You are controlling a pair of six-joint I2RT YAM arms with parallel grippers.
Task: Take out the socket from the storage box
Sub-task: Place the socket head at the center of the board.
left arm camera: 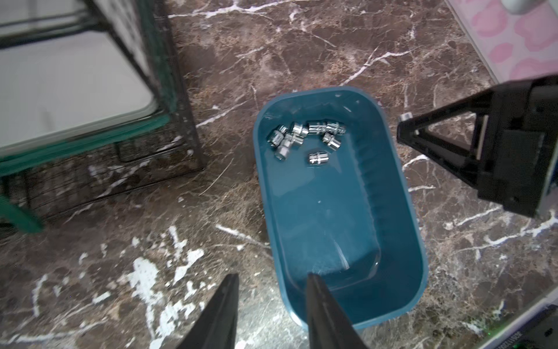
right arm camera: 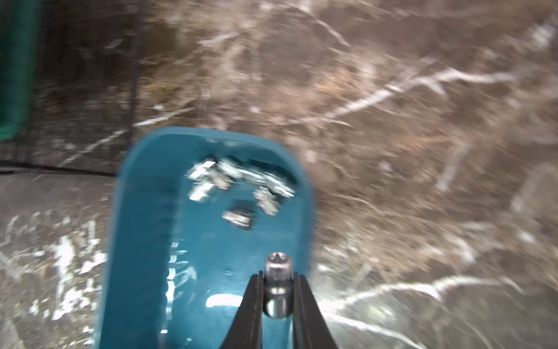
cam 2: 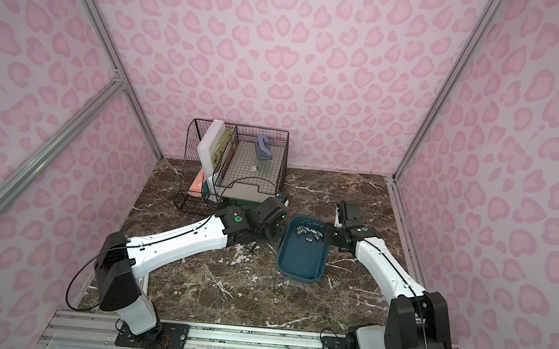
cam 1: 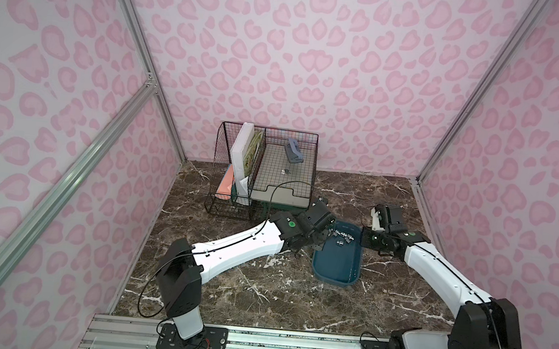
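The teal storage box (cam 1: 335, 268) (cam 2: 301, 261) lies on the marble table in both top views. Several chrome sockets (cam 1: 343, 239) (left arm camera: 302, 136) (right arm camera: 235, 181) cluster at its far end. My right gripper (right arm camera: 278, 273) is shut on one socket (right arm camera: 277, 290), which stands upright between the fingers above the box's right rim. The left wrist view shows that socket (left arm camera: 406, 116) at the fingertips, just right of the box (left arm camera: 332, 211). My left gripper (left arm camera: 271, 275) (cam 1: 319, 245) is open. One finger is over the table, the other over the box's inside, with the wall between them.
A black wire-mesh organiser (cam 1: 264, 167) stands behind the box, holding books, a grey tray and a hole punch (cam 1: 292, 150). Its corner (left arm camera: 181, 136) is close to the left arm. Pink patterned walls enclose the table (cam 1: 260, 285) on three sides.
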